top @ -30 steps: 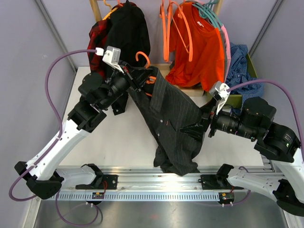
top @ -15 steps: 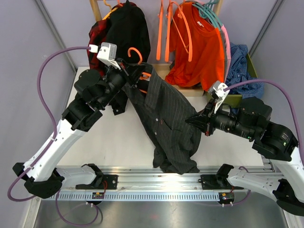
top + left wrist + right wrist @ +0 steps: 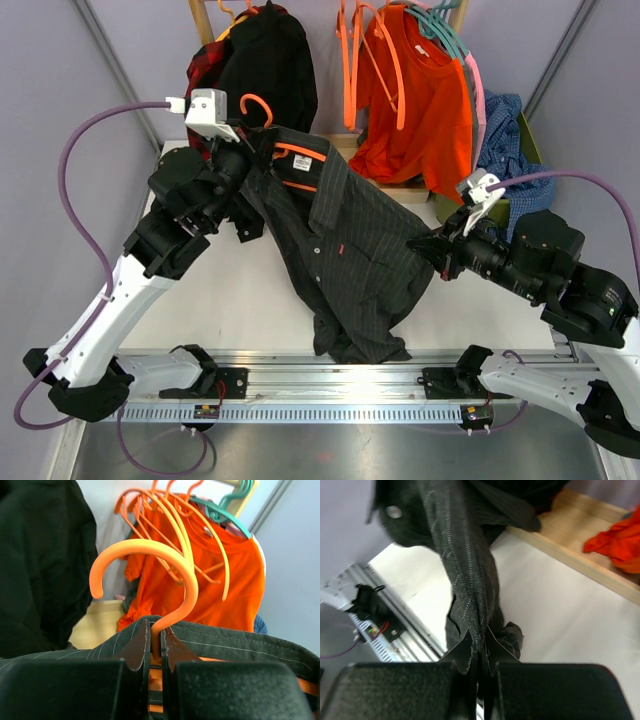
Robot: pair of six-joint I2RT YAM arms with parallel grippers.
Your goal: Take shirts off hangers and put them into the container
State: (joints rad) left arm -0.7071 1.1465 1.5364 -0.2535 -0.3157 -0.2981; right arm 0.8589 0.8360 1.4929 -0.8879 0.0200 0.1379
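Five shirts, pinstriped shirt [image 3: 345, 250] off the rack, left gripper [image 3: 156, 632] clamped on its orange hanger [image 3: 165, 565], right gripper [image 3: 479, 652] pinching its cloth, blue checked shirt [image 3: 500, 135] in olive container [image 3: 529, 140], bare hangers [image 3: 347, 70] perhaps six.

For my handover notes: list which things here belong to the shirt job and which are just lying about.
Job: pinstriped shirt, orange hanger, orange tee, checked shirt, green tub, left pincer, right pincer.
Lying about: wooden rack base, purple cables, metal rail.

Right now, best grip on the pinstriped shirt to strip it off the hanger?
The loose side edge of the pinstriped shirt, from the right arm's side, where the right hand pinches it: the left hand clamps the orange hanger, so the cloth hangs spread.
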